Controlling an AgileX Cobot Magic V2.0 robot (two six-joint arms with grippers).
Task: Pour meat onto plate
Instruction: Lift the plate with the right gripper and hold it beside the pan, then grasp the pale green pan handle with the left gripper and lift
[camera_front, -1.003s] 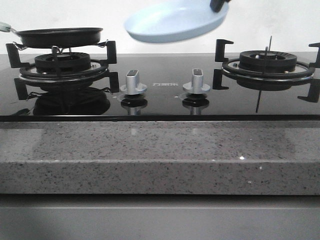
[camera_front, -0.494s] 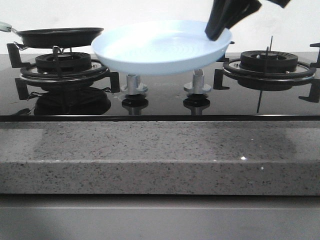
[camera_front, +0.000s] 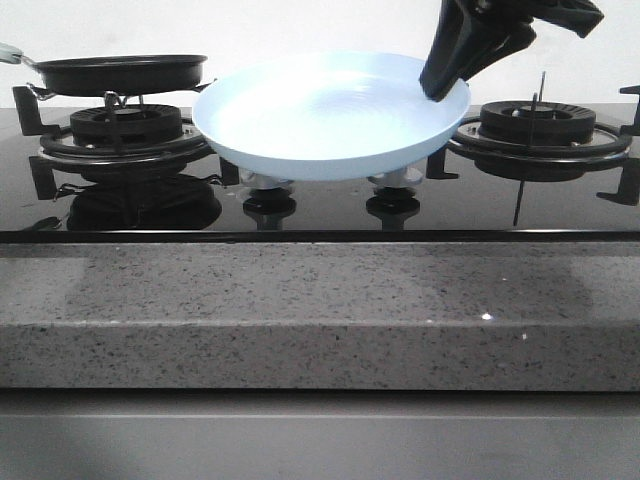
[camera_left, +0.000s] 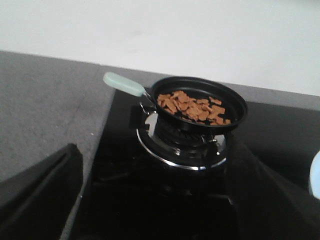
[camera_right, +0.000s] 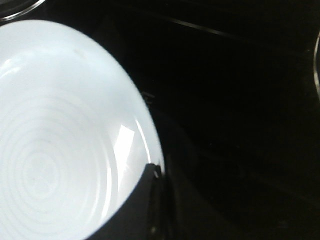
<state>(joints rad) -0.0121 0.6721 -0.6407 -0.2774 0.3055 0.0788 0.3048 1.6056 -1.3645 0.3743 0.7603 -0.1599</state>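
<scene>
My right gripper (camera_front: 447, 84) is shut on the right rim of the pale-blue plate (camera_front: 320, 115), which hangs just above the middle of the stove, tipped slightly toward the front. The plate (camera_right: 55, 150) is bare inside, and my gripper (camera_right: 152, 172) pinches its edge. The meat (camera_left: 192, 107) lies as orange-brown pieces in the black frying pan (camera_left: 200, 102) on the left burner. In the front view the pan (camera_front: 120, 72) hides the meat behind its wall. My left gripper (camera_left: 160, 200) is open, short of the pan, with nothing between its fingers.
The pan's pale handle (camera_left: 122, 83) points away from the stove's middle. The right burner (camera_front: 535, 125) with its raised black supports stands beside the plate. Two silver knobs are mostly hidden behind the plate. A grey speckled counter edge (camera_front: 320, 310) runs along the front.
The plate, held by my right gripper, has come down from high up toward the stove's middle. It now sits lower and covers the two knobs.
</scene>
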